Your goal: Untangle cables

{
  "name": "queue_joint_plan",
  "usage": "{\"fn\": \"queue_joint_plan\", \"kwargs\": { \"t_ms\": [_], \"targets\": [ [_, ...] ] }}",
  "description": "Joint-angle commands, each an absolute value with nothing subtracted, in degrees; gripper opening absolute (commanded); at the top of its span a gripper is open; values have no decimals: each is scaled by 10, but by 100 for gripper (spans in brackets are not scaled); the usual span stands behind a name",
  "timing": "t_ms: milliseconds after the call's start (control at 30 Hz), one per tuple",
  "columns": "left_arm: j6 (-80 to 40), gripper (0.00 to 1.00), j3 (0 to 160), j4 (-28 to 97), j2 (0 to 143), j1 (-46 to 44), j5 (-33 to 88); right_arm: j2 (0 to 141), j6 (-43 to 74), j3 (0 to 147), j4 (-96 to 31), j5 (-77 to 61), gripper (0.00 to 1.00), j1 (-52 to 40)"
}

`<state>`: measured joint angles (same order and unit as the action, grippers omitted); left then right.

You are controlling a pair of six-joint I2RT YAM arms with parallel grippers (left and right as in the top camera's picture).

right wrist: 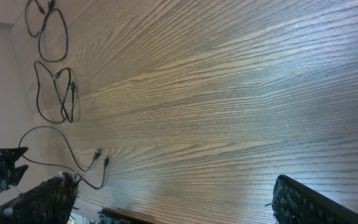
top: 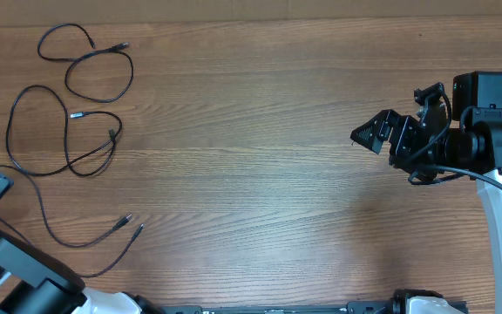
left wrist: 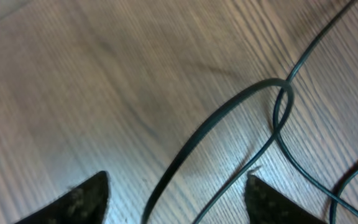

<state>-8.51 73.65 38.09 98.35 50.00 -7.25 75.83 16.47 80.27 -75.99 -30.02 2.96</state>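
Strands of the cables (left wrist: 229, 115) lie on the table (top: 260, 174), one arching up off it toward the left end effector (left wrist: 176, 180), whose fingers (left wrist: 86, 199) are parted with nothing clamped. One thicker-looking strand runs between them, and a thinner one curls back over itself in a small crossing (left wrist: 284, 84) just beyond. That position reads as a hover over the next pick, still too high to close on a single strand near the crossing. Whether the crossing is a true knot or only an overlap, I cannot tell.

Seen from overhead, this arm sits at the near left corner, beside the closest cord, which trails along the table to a pair of plug ends (top: 134, 222) lying side by side. Farther back, the middle loops (top: 75, 113) overlap each other, so that part probably needs the most separating. Beyond them the far loop (top: 132, 77) lies near the back edge, appearing apart from the rest apart from one close approach, and looks largely sorted.

All the cords sit on the left of the table, within the left arm's reach. The right end effector (top: 383, 138) hangs well apart on the right side, fingers spread wide and empty over bare wood, likely parked clear so it does not shade or snag the work.
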Motion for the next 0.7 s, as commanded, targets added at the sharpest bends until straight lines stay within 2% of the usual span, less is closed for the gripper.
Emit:
{"fn": "queue_joint_plan", "kwargs": {
  "t_ms": [0,67,200,233,400,667],
  "targets": [
    [-38,62,741,370,1001,499,-43,760,160,810,-753,-296,100,31],
    [-38,54,741,366,1009,499,-44,760,160,810,-751,-296,100,31],
    [-39,11,741,357,1025,500,-60,760,161,810,-751,-296,100,31],
    [-39,4,741,357,1028,501,-67,760,161,810,-752,-296,100,31],
    [-85,4,741,351,1037,518,-111,760,161,810,-752,-296,100,31],
    [-155,4,741,338,1037,570,-101,760,163,810,-755,-296,100,31]
  ]
}}
